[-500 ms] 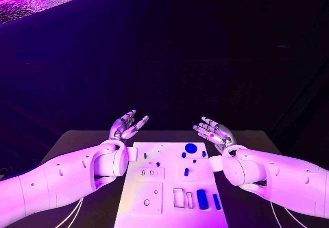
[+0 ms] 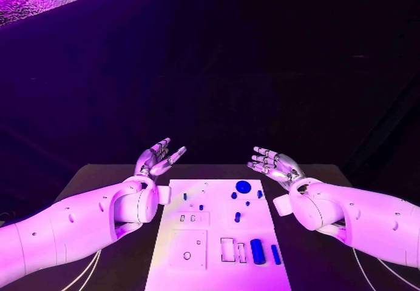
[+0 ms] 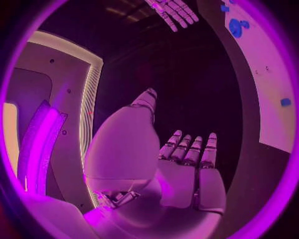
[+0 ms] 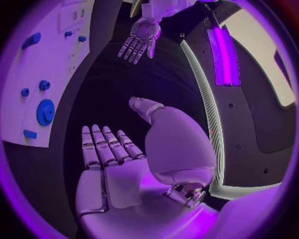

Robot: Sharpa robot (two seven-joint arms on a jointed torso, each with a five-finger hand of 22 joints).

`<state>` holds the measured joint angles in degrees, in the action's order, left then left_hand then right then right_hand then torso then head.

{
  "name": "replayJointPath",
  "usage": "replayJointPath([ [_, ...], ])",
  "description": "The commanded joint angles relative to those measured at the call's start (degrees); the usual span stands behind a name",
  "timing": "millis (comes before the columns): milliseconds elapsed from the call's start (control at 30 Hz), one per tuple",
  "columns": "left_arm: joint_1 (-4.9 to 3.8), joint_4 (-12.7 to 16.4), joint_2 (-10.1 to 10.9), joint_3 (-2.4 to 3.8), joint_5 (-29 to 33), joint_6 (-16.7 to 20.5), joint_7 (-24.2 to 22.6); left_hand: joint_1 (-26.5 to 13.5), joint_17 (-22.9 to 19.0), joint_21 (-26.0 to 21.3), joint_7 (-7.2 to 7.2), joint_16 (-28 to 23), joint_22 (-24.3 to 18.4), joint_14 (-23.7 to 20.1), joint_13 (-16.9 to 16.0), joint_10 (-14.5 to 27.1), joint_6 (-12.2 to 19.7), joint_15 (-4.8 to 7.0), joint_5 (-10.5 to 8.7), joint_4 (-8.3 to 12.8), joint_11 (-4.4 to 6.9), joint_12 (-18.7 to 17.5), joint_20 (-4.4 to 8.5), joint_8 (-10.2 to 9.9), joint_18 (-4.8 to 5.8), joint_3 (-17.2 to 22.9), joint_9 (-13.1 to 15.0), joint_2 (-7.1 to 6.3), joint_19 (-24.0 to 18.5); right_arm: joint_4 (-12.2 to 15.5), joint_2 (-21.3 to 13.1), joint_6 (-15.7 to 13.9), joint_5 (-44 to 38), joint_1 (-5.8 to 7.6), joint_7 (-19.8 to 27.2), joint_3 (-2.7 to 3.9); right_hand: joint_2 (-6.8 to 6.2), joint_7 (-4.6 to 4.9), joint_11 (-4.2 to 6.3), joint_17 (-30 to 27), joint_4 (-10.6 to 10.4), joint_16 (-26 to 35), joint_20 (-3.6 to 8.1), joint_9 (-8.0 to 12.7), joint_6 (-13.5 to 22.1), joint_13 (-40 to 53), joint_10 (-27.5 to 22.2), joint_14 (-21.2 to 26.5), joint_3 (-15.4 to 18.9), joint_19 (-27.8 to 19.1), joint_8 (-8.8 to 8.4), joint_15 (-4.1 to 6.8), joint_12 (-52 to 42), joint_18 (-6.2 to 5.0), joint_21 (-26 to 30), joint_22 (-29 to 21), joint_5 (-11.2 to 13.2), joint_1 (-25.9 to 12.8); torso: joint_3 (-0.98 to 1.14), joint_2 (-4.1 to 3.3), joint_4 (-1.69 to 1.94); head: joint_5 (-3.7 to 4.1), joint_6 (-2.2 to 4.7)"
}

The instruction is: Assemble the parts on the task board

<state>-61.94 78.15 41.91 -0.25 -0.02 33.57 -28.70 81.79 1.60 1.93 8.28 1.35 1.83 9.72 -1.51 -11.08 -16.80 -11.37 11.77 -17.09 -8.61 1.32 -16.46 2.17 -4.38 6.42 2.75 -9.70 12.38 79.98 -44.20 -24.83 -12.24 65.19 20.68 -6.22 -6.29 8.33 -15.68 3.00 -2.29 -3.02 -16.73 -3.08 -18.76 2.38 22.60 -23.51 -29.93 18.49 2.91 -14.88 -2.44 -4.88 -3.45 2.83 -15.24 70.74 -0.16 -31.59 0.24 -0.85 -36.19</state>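
Fingers [image 2: 162,151] spread and released on the left hand [image 2: 156,162], grasping nothing, raised off the desk [image 2: 96,176] beyond the far left corner of the task board [image 2: 214,254]. Same on the right hand [image 2: 275,167]: palm inward, loose, holding nothing, near the far right corner. From the head view, blue parts scattered on the board: a round disc [image 2: 243,187] at the far end, small pegs near the middle, a long bar [image 2: 257,251] and a slimmer one [image 2: 275,254] at the near edge beside empty slots.

From the left wrist view, left hand [image 3: 181,169] flat and unclenched, board edge [image 3: 274,99] off to one side, right hand [image 3: 174,10] across the gap.

From the right wrist view, right hand [image 4: 109,159] likewise released, disc [image 4: 45,112] on the board, left hand [image 4: 140,40] opposite.

Likely trouble: small pegs nudged or rolled off during a descent with wide-spread fingers; both hands converging on the narrow board and colliding; a part tilted against its slot and jamming.
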Motion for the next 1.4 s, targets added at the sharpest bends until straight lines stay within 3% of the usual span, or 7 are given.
replayJointPath([
  [33, -0.21, 0.9, 0.6, 0.05, 0.5, -2.3, -0.4, 0.5, 0.0, -0.1, 2.94, 0.1, 0.0, -0.1, -0.1, -0.2, -0.1, 0.01, 0.09, 0.0, -0.57, 0.2, 0.02, 0.0, -0.59, 0.4, 0.0, 0.40, -0.4, -0.9, 0.3, 0.4, -8.9, 0.29, 1.6, 0.05, -0.23, 8.81, 0.32, 0.7, 1.1, -1.1, 0.05, -0.7, -3.8, 0.3, 4.8, -5.0, -0.5, 2.2, 1.08, 0.57, -0.7, -1.25, -1.0, 0.5, 0.7, 1.3, -0.01, -0.27, -0.10, 0.02, -0.38],
  [233, -0.75, 3.4, 2.8, 0.05, 0.1, -3.9, -0.4, 1.1, 0.2, 0.4, 4.00, 0.4, 0.3, 1.1, -0.2, -1.9, -1.1, -0.20, -0.12, 0.1, -1.76, 0.4, -0.12, 0.2, -1.48, 1.7, 0.1, 1.60, 0.6, -2.7, 0.5, -0.6, -17.8, 1.30, 1.8, 0.17, -1.34, 8.31, 1.78, 3.1, 4.2, -4.8, 0.13, -3.1, -16.1, 1.3, 23.4, -22.2, -1.8, 11.4, 4.56, 2.61, -2.6, -3.35, -4.9, 2.0, 1.4, 4.3, -0.05, -1.41, -0.07, 0.17, -0.09],
  [500, -1.51, 7.4, 6.0, 0.13, -3.9, -5.3, 0.1, 1.7, 1.5, 3.3, 5.84, 1.9, 1.5, 9.0, -0.7, -7.9, -6.0, -2.19, -0.26, 0.2, -3.76, 0.9, -0.34, 1.4, -2.01, 3.4, 0.9, 2.35, 7.4, -3.5, 0.3, 0.0, -35.4, 3.46, -3.9, 0.47, -3.60, 6.57, 4.16, 4.3, 6.1, -7.8, 1.00, -5.3, -29.9, 1.3, 34.3, -33.0, -2.5, 26.5, 8.11, 5.74, -2.3, -5.69, -11.4, 4.0, 1.2, 5.1, 0.24, -3.05, 0.49, 0.71, -0.18],
  [700, -1.74, 10.5, 8.3, 0.92, -6.1, -5.8, -0.5, 3.5, 4.0, 9.7, 7.53, 5.6, 3.9, 24.6, -1.8, -27.5, -14.8, -1.88, -0.39, 0.6, -6.12, 3.4, -0.21, 3.9, -3.01, 6.9, 2.6, 3.31, 23.7, -3.6, 0.4, 2.5, -50.3, 5.23, -9.7, 0.54, -5.09, 5.97, 5.02, 5.5, 5.1, -9.8, 2.55, -5.4, -31.5, 1.5, 36.5, -38.7, 1.6, 30.9, 8.13, 7.32, -1.6, -5.73, -13.5, 4.5, 1.9, 4.7, 0.34, -4.64, 1.02, 1.42, -0.26],
  [867, -1.81, 13.2, 9.9, 1.35, -4.1, -5.6, -1.1, 4.1, 3.5, 9.3, 7.19, 4.6, 3.5, 22.3, -1.6, -25.9, -15.3, -1.91, -0.38, 0.6, -5.92, 2.2, -0.23, 3.9, -2.93, 8.7, 2.6, 2.92, 22.7, -3.1, 0.3, 5.8, -61.1, 6.41, -14.4, 0.56, -5.12, 3.56, 7.84, 9.8, 5.8, -14.9, 6.98, -5.9, -35.7, 1.5, 43.0, -49.3, 2.9, 38.9, 9.52, 11.43, -1.7, -5.53, -20.8, 8.2, -0.7, 7.2, 0.50, -5.85, 1.59, 1.78, -0.28],
  [1100, -1.84, 16.1, 11.8, 2.00, -1.3, -4.9, -1.4, 3.1, 1.9, 5.4, 7.02, 1.6, 1.3, 14.4, -1.1, -18.4, -12.8, -2.45, -0.39, 0.4, -5.54, 1.2, -0.30, 2.9, -1.64, 9.5, 2.1, 1.93, 12.5, -1.9, 0.3, 10.0, -71.4, 7.58, -20.5, 0.57, -5.91, 2.07, 9.60, 16.4, 4.8, -20.0, 9.32, -5.8, -38.1, 1.7, 47.6, -55.5, 4.6, 41.0, 9.09, 13.62, -1.4, -5.53, -29.3, 13.7, 1.4, 6.9, 0.54, -7.71, 2.23, 2.66, -0.04],
  [1400, -3.07, 15.4, 13.7, 3.23, -2.0, -6.1, -0.6, 3.0, 1.8, 5.5, 7.05, 1.5, 1.4, 14.4, -1.1, -18.6, -13.0, -2.49, -0.39, 0.4, -5.57, 1.2, -0.28, 2.9, -1.62, 9.4, 2.1, 1.88, 12.9, -0.1, 0.3, 11.5, -76.6, 8.24, -23.8, 0.57, -8.11, 0.37, 11.28, 29.5, 1.7, -36.4, 11.71, -7.5, -41.0, 2.0, 50.9, -60.6, 3.1, 44.8, 8.26, 15.03, -1.2, -5.53, -38.5, 20.2, 0.2, 6.0, 0.50, -9.31, 2.58, 3.30, 0.14],
])
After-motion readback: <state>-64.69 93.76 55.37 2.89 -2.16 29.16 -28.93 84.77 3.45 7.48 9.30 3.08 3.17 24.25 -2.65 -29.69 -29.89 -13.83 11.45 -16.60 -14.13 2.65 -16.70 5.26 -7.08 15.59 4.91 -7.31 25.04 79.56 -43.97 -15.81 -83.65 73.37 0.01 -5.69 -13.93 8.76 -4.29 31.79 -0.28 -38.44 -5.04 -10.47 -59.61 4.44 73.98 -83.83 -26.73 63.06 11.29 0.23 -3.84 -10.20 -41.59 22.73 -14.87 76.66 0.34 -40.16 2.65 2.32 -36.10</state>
